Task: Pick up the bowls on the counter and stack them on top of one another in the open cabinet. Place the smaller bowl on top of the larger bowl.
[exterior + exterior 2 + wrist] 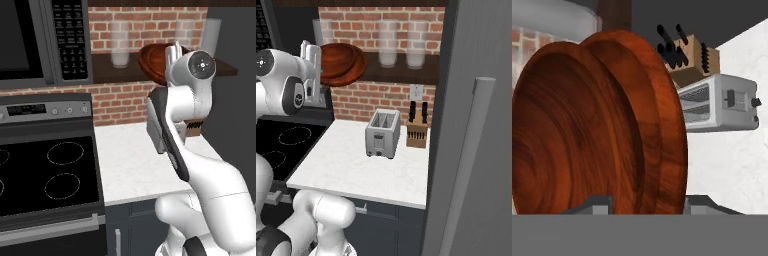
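Observation:
Two reddish-brown bowls are held nested in the air in front of the open cabinet shelf (401, 75). The smaller bowl (336, 51) rests inside the larger bowl (354, 70). In the left base view my arm partly hides the bowls (152, 62). The hand view is rolled, so there the smaller bowl (572, 130) shows its hollow face and the larger bowl (664, 115) lies behind it. My gripper (649, 202) is raised to shelf height with its fingertips (597, 202) on either side of the bowls' rims. It is closed on the rims of both bowls, holding them.
Two clear glasses (388, 47) stand on the shelf right of the bowls. On the white counter (351, 172) stand a silver toaster (382, 133) and a knife block (417, 131). The black stove (45, 175) and microwave (40, 40) lie to the left, a tall grey panel (476, 150) to the right.

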You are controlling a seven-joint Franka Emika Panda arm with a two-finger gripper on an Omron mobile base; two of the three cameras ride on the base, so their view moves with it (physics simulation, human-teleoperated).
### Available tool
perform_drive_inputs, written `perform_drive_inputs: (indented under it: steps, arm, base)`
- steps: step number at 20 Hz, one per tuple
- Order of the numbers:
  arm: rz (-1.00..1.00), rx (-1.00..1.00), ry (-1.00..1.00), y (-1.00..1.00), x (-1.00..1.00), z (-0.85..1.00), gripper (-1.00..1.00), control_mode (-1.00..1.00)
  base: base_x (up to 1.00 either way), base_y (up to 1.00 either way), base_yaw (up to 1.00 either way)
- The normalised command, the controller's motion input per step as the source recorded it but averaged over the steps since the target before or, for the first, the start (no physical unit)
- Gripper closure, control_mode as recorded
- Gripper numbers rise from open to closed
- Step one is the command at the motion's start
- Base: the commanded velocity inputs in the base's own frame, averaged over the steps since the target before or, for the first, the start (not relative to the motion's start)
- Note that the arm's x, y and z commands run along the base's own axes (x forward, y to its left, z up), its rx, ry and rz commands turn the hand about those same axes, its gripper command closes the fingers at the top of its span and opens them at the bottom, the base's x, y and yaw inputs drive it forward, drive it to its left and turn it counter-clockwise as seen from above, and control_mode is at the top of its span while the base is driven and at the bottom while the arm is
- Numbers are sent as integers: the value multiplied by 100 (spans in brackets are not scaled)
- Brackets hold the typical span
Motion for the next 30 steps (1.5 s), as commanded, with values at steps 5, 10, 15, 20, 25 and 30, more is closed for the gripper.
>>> perform_drive_inputs:
  steps: [5, 10, 15, 20, 25, 30]
  arm:
    - [0, 0, 15, 0, 73, 0, 100, -100]
    - [0, -1, 11, 0, 70, 0, 100, -100]
    - [0, 0, 4, 0, 55, 0, 100, -100]
    - [1, 0, 0, 0, 20, 0, 100, -100]
    - [2, 0, 0, 7, 10, 10, 100, -100]
    - [0, 0, 1, 0, 48, 16, 100, -100]
  base:
    - [0, 0, 0]
    - [0, 0, 0]
    - [0, 0, 0]
    - [0, 0, 0]
    - [0, 0, 0]
    - [0, 0, 0]
